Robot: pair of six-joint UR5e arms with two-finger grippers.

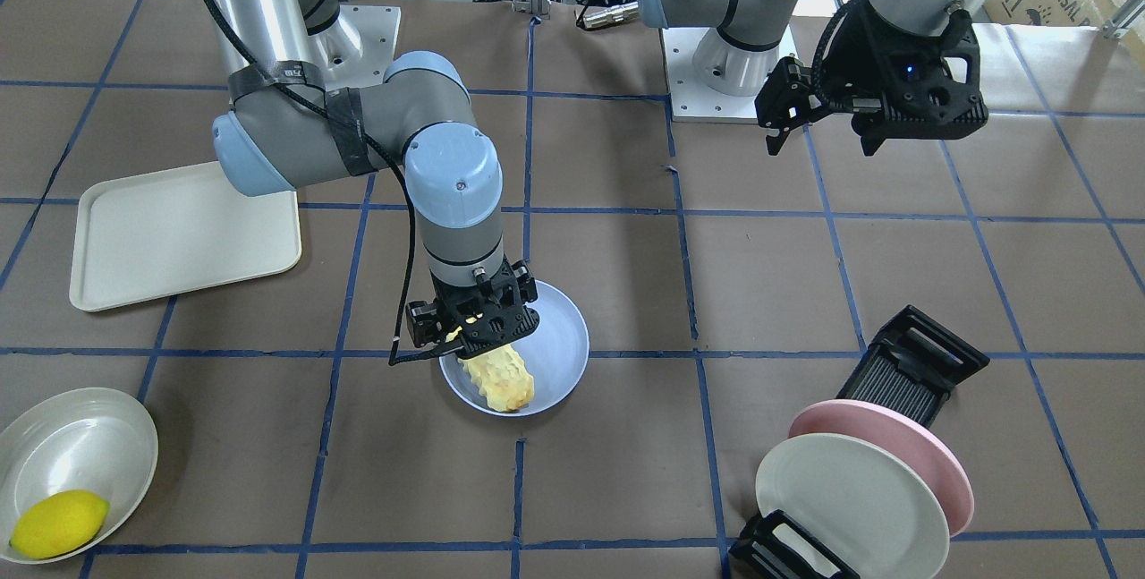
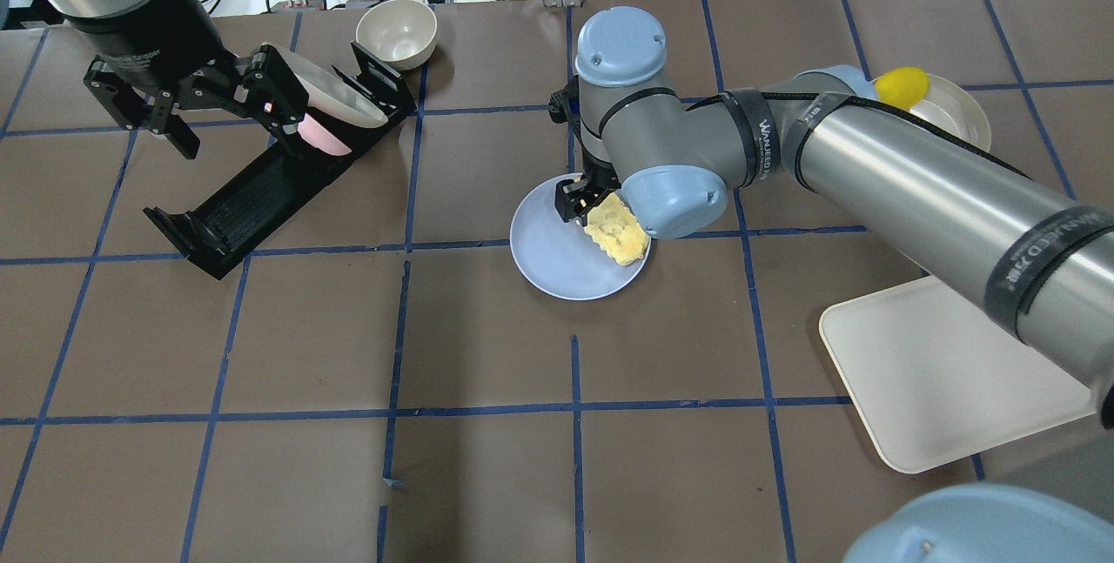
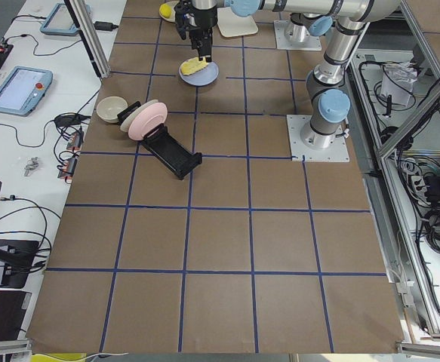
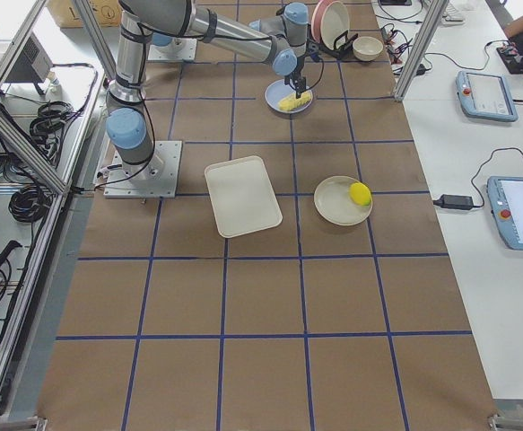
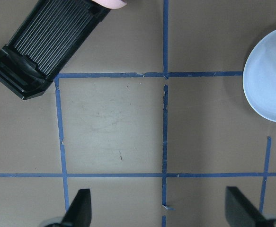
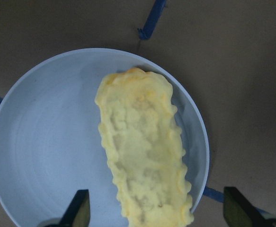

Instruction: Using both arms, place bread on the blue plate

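The bread (image 1: pixel 501 382) lies flat on the blue plate (image 1: pixel 562 337), near its rim on the side by the right arm. My right gripper (image 1: pixel 467 328) hangs just above the loaf's inner end. In the right wrist view its fingertips (image 6: pixel 81 210) stand wide apart on either side of the bread (image 6: pixel 142 151), clear of it, so it is open. The plate (image 6: pixel 38 156) fills much of that view. My left gripper (image 1: pixel 787 118) is open and empty, held high near its base, far from the plate. The left wrist view shows its gripper (image 5: pixel 156 208) over bare table, with the plate's edge (image 5: pixel 265 90) at right.
A black dish rack (image 1: pixel 912 364) holds a pink plate (image 1: pixel 939 454) and a cream plate (image 1: pixel 850 498) on the left arm's side. A cream tray (image 1: pixel 179 234) and a cream dish (image 1: pixel 76 445) with a lemon (image 1: pixel 58 521) lie on the right arm's side. A small bowl (image 2: pixel 396 30) stands beyond the rack.
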